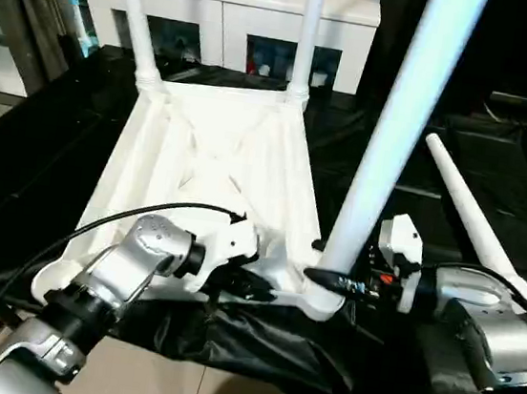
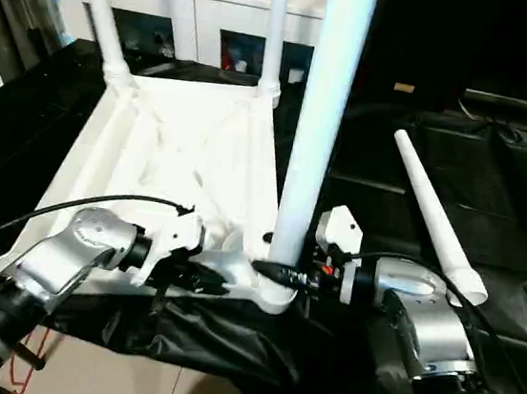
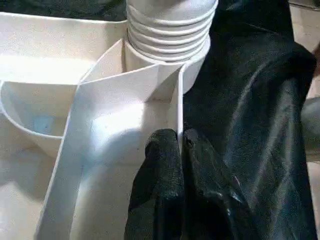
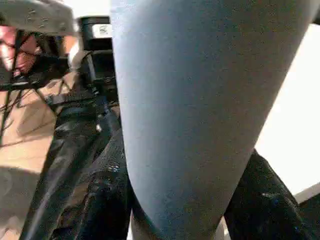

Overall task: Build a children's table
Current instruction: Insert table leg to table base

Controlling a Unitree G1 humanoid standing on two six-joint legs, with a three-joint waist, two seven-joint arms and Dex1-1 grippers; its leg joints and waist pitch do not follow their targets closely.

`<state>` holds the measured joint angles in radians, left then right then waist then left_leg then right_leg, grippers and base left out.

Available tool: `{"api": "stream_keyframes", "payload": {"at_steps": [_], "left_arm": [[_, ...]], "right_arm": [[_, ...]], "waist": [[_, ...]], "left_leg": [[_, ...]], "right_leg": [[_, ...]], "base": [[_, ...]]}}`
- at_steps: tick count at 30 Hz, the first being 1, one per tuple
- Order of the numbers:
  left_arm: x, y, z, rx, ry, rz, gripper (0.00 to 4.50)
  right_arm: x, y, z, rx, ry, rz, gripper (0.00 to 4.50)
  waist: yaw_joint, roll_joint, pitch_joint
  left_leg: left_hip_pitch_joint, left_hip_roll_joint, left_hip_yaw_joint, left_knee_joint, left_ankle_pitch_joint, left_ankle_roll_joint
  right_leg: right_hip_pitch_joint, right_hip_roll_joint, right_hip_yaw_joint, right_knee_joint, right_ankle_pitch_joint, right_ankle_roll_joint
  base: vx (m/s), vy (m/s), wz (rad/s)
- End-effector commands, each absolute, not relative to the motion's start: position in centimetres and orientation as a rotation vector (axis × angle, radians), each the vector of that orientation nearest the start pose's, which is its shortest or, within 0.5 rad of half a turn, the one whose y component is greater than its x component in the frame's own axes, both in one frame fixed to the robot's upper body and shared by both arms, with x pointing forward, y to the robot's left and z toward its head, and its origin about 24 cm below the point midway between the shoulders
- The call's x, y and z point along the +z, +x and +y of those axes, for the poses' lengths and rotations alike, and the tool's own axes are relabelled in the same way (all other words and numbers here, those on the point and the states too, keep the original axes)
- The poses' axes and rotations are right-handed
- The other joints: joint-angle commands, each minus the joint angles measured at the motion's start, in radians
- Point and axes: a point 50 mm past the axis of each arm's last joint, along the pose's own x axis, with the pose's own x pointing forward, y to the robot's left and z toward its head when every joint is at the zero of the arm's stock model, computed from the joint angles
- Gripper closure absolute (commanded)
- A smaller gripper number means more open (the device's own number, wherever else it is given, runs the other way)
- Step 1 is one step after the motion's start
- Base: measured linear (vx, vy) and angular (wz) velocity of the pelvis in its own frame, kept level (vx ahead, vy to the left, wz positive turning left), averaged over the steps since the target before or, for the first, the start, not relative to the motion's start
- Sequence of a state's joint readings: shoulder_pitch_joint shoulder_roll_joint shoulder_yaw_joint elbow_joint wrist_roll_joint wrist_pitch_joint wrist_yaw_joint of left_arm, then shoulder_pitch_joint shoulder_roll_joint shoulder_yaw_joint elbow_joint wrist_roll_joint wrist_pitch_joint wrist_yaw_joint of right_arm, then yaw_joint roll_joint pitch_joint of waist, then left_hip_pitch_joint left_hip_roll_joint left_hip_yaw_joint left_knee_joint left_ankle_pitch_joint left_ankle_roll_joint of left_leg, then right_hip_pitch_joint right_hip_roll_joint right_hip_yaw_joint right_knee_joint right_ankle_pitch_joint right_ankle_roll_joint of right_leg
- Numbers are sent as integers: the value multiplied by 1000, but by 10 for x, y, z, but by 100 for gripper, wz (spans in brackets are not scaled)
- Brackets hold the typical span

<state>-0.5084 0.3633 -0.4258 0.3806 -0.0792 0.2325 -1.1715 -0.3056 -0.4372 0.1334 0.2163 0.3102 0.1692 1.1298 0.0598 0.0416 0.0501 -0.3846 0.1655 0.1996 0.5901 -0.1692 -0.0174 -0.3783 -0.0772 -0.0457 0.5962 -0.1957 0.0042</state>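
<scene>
A: Lying upside down on the black sheet (image 1: 459, 173), the tabletop (image 1: 220, 163) shows its ribbed underside; two legs (image 1: 308, 29) stand in the far corner sockets, a third leg (image 1: 390, 145) rises from the near socket (image 1: 323, 300) on the robot's right, and a fourth leg (image 1: 477, 218) lies loose on the sheet just beside it.

B: How will these parts handle?

A: Judged as thin moulded plastic: light, stiff, smooth and likely slippery. The ribs and rim give firm edges to pinch; the tapered tubes are best held low, near the threaded end, where leverage for turning is greatest.

B: And each gripper?

A: The left gripper (image 3: 177, 150) is pinched shut on a thin rib (image 3: 177, 110) close to the near socket, steadying the tabletop. The right gripper (image 1: 330, 280) clasps the third leg at its base, fingers (image 4: 102, 200) either side of the tube.

B: Beyond that?

A: A white cabinet (image 1: 228, 15) stands behind.
</scene>
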Motion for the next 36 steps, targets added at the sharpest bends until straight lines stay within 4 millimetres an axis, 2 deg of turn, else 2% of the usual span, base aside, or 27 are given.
{"api": "stream_keyframes", "payload": {"at_steps": [1,2,4,7,8,9,12,13,14,18,20,22,27,32,34,36], "left_arm": [[69,300,77,-1439,325,326,450],[69,301,77,-1419,317,325,450],[69,305,74,-1364,304,321,450],[69,310,70,-1297,295,321,450],[70,311,68,-1281,290,321,450],[70,312,68,-1277,289,321,450],[70,314,64,-1247,279,318,450],[70,314,63,-1247,287,319,450],[70,314,64,-1249,292,320,450],[67,314,69,-1245,340,323,450],[68,316,72,-1227,350,321,450],[67,316,74,-1219,361,323,450],[66,317,79,-1194,363,329,450],[66,317,81,-1194,361,329,450],[66,316,80,-1211,360,321,450],[69,313,76,-1254,361,288,450]], "right_arm": [[33,273,-155,1117,-18,324,262],[32,275,-155,1080,-8,314,262],[31,280,-155,995,9,288,262],[28,284,-155,886,52,263,262],[28,285,-155,863,62,252,262],[28,285,-155,858,64,250,262],[28,285,-153,827,84,229,262],[29,284,-152,819,94,217,262],[29,284,-152,819,95,214,262],[39,284,-157,799,104,161,262],[42,283,-161,788,108,143,262],[44,282,-164,784,104,132,262],[47,275,-172,772,107,116,262],[46,269,-176,762,109,119,262],[46,269,-177,751,112,118,262],[52,273,-175,741,121,93,262]], "waist": [[-12,-11,-47],[-12,-11,-47],[-19,-11,-46],[-23,-12,-43],[-24,-13,-43],[-27,-8,-42],[-35,-7,-43],[-35,-2,-45],[-34,-3,-45],[-32,1,-46],[-33,-2,-48],[-30,0,-49],[-30,-3,-52],[-27,-1,-54],[-27,2,-55],[-27,2,-56]], "left_leg": [[36,68,-40,-82,-414,-24],[36,68,-40,-82,-414,-24],[38,67,-47,-83,-455,-44],[44,64,-48,-82,-485,-44],[44,63,-48,-81,-487,-44],[43,63,-50,-83,-500,-47],[35,63,-53,-87,-500,-40],[37,63,-53,-87,-501,-38],[38,63,-51,-87,-502,-36],[40,65,-49,-90,-503,-33],[36,65,-48,-92,-494,-32],[34,66,-45,-92,-464,-25],[23,66,-43,-93,-410,-4],[24,67,-38,-89,-366,12],[24,67,-38,-88,-351,16],[23,66,-38,-87,-343,21]], "right_leg": [[7,-78,42,-96,-465,-189],[7,-78,42,-96,-465,-189],[2,-80,38,-103,-532,-162],[-6,-79,38,-114,-577,-135],[-6,-80,37,-115,-583,-132],[-6,-79,35,-119,-590,-125],[-1,-77,32,-116,-575,-120],[-2,-78,33,-117,-561,-123],[-3,-77,34,-120,-554,-124],[-4,-74,35,-116,-504,-141],[0,-73,35,-111,-459,-155],[3,-74,38,-106,-417,-168],[13,-76,38,-100,-373,-174],[14,-74,39,-97,-317,-197],[16,-74,39,-94,-295,-203],[18,-73,38,-95,-290,-206]], "base": [[0,0,0],[0,0,0],[0,0,0],[0,0,0],[0,0,0],[0,0,0],[0,0,0],[0,0,0],[0,0,0],[0,0,0],[0,0,0],[0,0,0],[0,0,0],[0,0,0],[0,0,0],[0,0,0]]}}
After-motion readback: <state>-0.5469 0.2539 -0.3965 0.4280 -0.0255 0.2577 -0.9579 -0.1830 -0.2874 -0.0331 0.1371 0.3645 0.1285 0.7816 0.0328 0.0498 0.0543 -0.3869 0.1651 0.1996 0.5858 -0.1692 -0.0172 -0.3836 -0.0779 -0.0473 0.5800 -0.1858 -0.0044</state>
